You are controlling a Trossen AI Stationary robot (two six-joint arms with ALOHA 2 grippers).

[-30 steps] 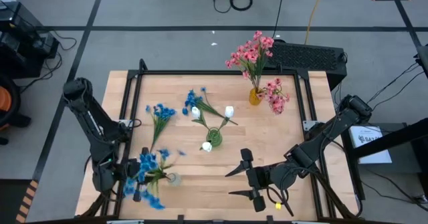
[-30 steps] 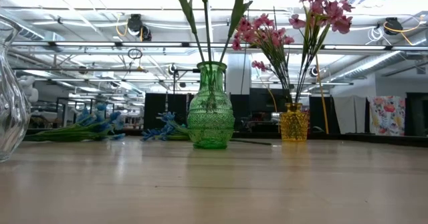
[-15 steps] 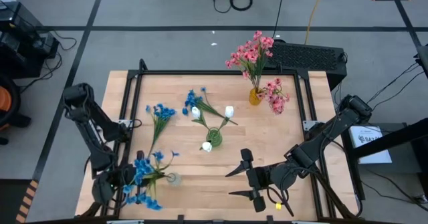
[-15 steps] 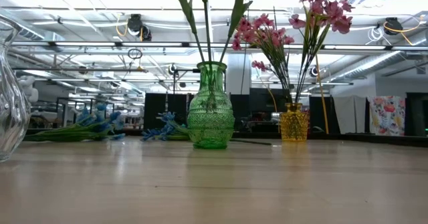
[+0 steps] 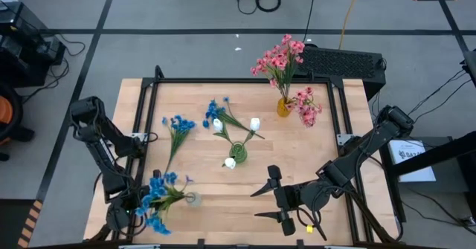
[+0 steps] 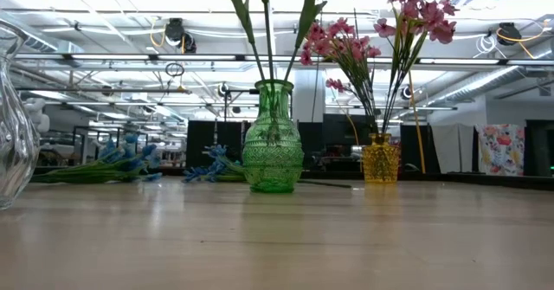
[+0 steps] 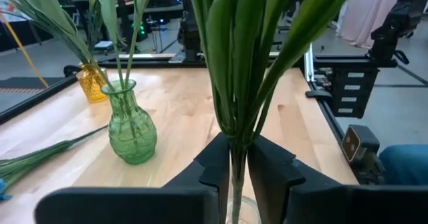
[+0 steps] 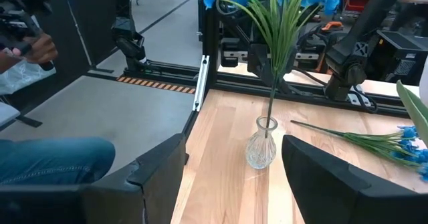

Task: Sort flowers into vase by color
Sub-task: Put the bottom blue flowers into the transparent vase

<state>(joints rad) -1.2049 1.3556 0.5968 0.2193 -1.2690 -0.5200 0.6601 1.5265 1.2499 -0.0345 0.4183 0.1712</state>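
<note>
A blue flower spray (image 5: 154, 197) stands at the table's near left, its stem going down into a small clear vase (image 5: 193, 199). My left gripper (image 7: 239, 158) is shut on that stem above the vase mouth; the right wrist view shows it as well (image 8: 271, 63). My right gripper (image 5: 253, 204) hovers open to the right of the vase, pointing at it, with nothing between its fingers. Two more blue sprays (image 5: 177, 130) (image 5: 221, 111) lie flat on the table. A green vase (image 5: 239, 154) holds white buds. A yellow vase (image 5: 284, 106) holds pink flowers. My left gripper pinches the spray's thin green stem (image 7: 238, 174) between its two fingers, just below where the leaves branch out. The fingers come in about level from the table's left side, across the stem. The spray stands nearly upright, its lower stem inside the clear vase's mouth (image 8: 267, 122).
A black frame rail (image 5: 223, 80) runs round the table. A dark box (image 5: 342, 63) sits behind the far right corner. In the right wrist view a person's hand (image 8: 33, 47) and a jeans-clad leg (image 8: 53, 157) show beyond the table's left side. Bare wood lies between the vases.
My left gripper has sunk and drawn toward the table's near left corner, rolling a little. The blue spray has gone down with it and its blossoms have swung left, while the stem's lower end stays in the clear vase.
</note>
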